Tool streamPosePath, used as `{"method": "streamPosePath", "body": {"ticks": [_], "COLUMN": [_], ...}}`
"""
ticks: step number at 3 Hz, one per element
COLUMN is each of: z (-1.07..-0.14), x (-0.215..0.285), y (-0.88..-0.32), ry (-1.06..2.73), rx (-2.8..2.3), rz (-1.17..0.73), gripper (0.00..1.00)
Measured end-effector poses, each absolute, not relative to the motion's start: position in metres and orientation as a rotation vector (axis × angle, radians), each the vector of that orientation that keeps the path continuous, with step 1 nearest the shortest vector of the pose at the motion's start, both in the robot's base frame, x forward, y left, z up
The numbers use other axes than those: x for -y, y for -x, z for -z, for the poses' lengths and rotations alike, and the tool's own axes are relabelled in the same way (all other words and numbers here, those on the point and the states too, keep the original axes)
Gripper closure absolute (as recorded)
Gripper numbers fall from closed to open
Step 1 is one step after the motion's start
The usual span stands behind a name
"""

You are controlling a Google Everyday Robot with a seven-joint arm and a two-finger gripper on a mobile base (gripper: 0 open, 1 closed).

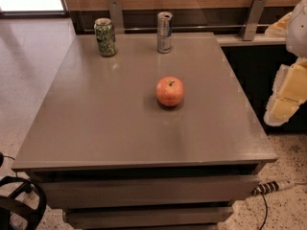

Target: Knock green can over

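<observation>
the gripper (284, 102) hangs at the 3 o'clock edge of the view, off the right side of the table (96, 128) and apart from everything on it. it shows as a pale yellow-and-white mass, only partly in frame. whether it is spread or pressed together i cannot tell. a white rounded part just above it, toward 2 o'clock, looks like more of the arm (298, 28). the limb seems tucked beside the table, not reaching over it.

moving outward, the nearest thing is the apple (170, 91), close to the middle of the tabletop. beyond it, at about 12 o'clock near the far edge, the silver-and-blue can (164, 32) stands upright. the green can (105, 37) is farthest from the gripper, at about 11 o'clock by the far left corner. it is upright and well apart from the other can.

by my reading the task has barely begun: the green can is on its base and nothing touches it. what is left is the whole reach across the table, likely past the apple and the slimmer can without disturbing them, and then a sideways push high on the can to tip it.
</observation>
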State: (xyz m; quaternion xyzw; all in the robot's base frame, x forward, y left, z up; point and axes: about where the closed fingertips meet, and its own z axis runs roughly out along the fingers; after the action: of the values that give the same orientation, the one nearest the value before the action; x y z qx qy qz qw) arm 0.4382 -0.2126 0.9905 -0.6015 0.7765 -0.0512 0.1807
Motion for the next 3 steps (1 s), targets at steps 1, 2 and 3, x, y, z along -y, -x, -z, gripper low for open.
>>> {"method": "streamPosePath", "body": {"ticks": [1, 2, 3], "z": [-0.991, -0.998, -1.012], "x": [0.213, 0.207, 0.188], "y": [-0.438, -0.452, -0.490], "ry": [1.699, 1.657, 1.516], "rx": [-2.193, -2.151, -2.066], "rz": [0.145, 0.149, 0.127], "gripper": [0.00, 0.00, 0.00]}}
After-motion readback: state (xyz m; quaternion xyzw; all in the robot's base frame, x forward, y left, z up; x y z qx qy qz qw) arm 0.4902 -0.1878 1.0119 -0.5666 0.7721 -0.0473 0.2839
